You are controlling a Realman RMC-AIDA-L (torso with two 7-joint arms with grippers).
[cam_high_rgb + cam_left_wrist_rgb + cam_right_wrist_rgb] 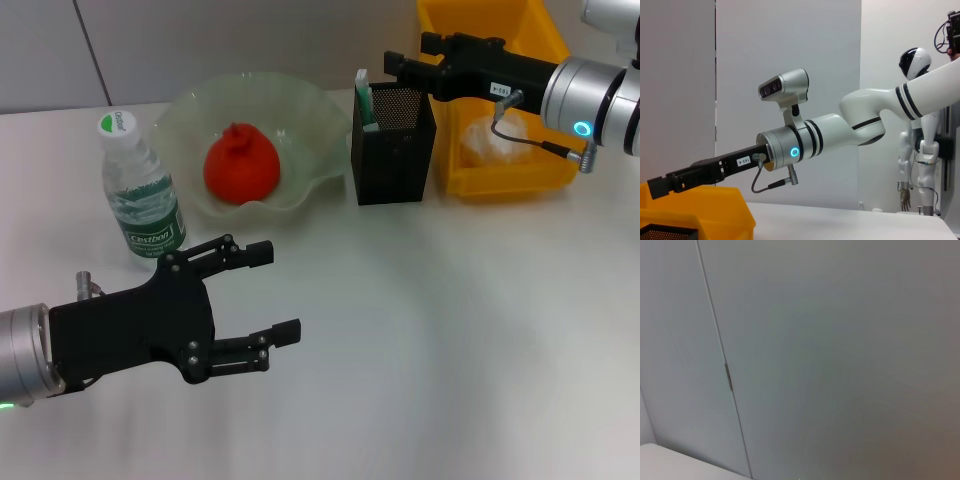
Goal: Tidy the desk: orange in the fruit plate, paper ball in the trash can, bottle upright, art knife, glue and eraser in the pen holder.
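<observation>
Across your desk the orange sits in the fruit plate; bottle upright; paper ball binned; left gripper spread open, empty; right gripper above the pen holder, its grip unclear to you.

Orange in fruit plate; bottle upright; paper ball in trash can.

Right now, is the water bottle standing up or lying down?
Standing up. In the head view the bottle stands on its base on the table, white cap on top, beside the fruit plate.
</observation>
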